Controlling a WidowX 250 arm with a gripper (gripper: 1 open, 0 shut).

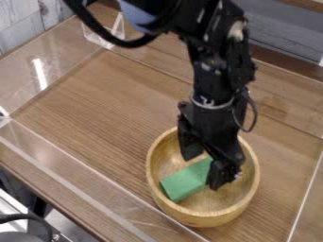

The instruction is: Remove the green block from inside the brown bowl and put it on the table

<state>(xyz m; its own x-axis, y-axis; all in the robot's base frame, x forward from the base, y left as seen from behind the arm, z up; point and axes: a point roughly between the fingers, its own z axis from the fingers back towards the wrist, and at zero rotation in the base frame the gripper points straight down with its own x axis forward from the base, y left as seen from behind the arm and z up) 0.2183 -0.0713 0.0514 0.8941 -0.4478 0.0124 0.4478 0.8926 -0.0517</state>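
Observation:
The light-brown wooden bowl (235, 206) sits on the table (101, 104) at the lower right. Inside it the green block (184, 181) lies flat and slanted, its upper right end hidden behind my black gripper (206, 162). The gripper points straight down into the bowl with its jaws open, one finger (191, 147) on the far side of the block and the other (225, 172) on the near side. I cannot tell whether the fingers touch the block.
Clear acrylic walls (76, 180) run round the table's edges. A clear folded acrylic piece (104, 31) stands at the back left. The black arm (209, 47) rises from the bowl toward the top of the view.

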